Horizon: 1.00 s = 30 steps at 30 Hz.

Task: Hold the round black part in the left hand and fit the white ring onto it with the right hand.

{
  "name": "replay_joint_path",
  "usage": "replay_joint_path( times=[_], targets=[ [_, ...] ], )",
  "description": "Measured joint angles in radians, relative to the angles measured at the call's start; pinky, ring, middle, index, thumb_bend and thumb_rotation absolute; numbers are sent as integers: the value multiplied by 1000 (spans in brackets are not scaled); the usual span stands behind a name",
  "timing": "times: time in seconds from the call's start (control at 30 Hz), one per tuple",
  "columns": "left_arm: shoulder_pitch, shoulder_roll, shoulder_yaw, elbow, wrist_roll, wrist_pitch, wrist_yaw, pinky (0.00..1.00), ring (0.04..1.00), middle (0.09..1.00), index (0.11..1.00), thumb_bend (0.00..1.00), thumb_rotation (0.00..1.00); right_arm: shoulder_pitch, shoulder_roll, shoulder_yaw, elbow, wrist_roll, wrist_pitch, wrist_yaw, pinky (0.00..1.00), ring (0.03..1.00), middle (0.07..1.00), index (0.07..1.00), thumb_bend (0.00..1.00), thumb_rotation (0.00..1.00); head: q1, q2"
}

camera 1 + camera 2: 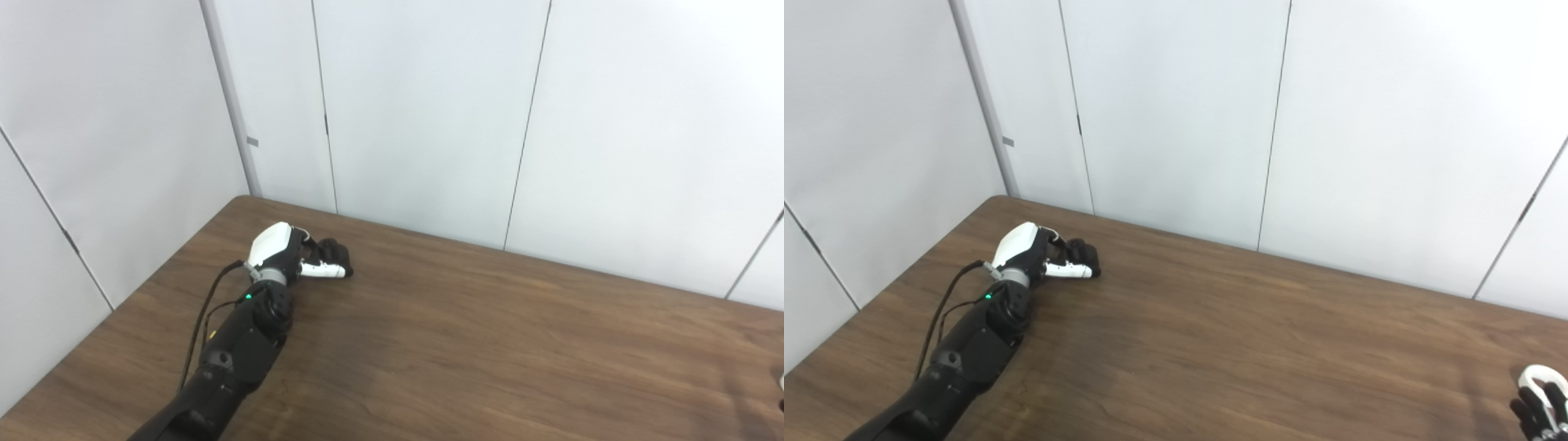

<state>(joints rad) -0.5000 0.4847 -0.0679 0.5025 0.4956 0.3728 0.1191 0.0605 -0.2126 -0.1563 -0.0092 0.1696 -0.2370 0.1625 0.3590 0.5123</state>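
- Fingers of the left hand (288,252) curl around the round black part (335,252), low over the table (465,343) near its far left corner.
- Right hand (1542,401) at the lower right edge pinches the white ring (1541,374).
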Motion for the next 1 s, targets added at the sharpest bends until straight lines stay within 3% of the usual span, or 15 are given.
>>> replay_joint_path(
  times=[0.33,0.77,1.0],
  targets=[
    [36,2,-28,-82,37,-30,-2,1000,921,792,484,522,46,3,0,8,-8,-1,20,-4,1000,940,938,995,501,1000,-31,9],
    [142,1,-43,-369,88,-13,-46,1000,909,793,486,523,49,8,10,18,-20,-41,33,-12,984,914,913,981,545,969,-80,26],
    [217,-56,-44,-542,92,23,-85,1000,908,802,486,521,49,8,15,19,-19,-57,25,-12,968,889,901,964,562,944,-118,41]
  ],
)
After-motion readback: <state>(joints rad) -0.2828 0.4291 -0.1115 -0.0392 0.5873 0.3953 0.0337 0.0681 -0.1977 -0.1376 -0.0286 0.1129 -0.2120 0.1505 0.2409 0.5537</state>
